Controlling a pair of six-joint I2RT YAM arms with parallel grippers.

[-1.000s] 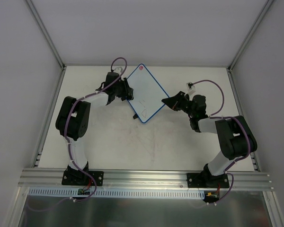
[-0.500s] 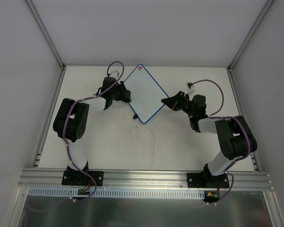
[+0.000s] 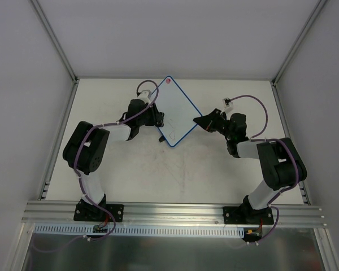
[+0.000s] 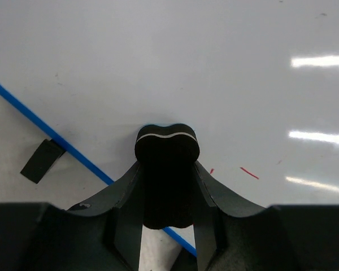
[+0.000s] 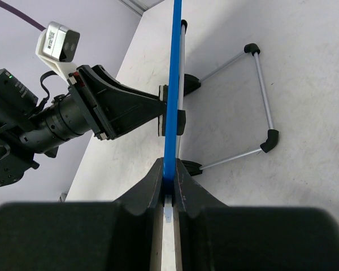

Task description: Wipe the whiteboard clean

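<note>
The whiteboard (image 3: pixel 175 110), white with a thin blue frame and a pink-red dot at its far corner, stands tilted on the table at the back middle. My left gripper (image 3: pixel 156 117) is shut on the black bone-shaped eraser (image 4: pixel 166 169) and presses it against the board's face (image 4: pixel 214 73) near the blue lower left edge. Small red marks (image 4: pixel 248 172) show on the board just right of the eraser. My right gripper (image 3: pixel 202 121) is shut on the board's right edge; in the right wrist view the blue frame (image 5: pixel 171 113) runs edge-on between the fingers.
The board's wire stand (image 5: pixel 254 107) with black feet rests on the table behind it. A black foot of the stand sticks out left of the frame. Grey walls enclose the table on three sides.
My left gripper has moved with the eraser from the board's upper left edge down and right along its face. The right gripper and the board have not moved.
</note>
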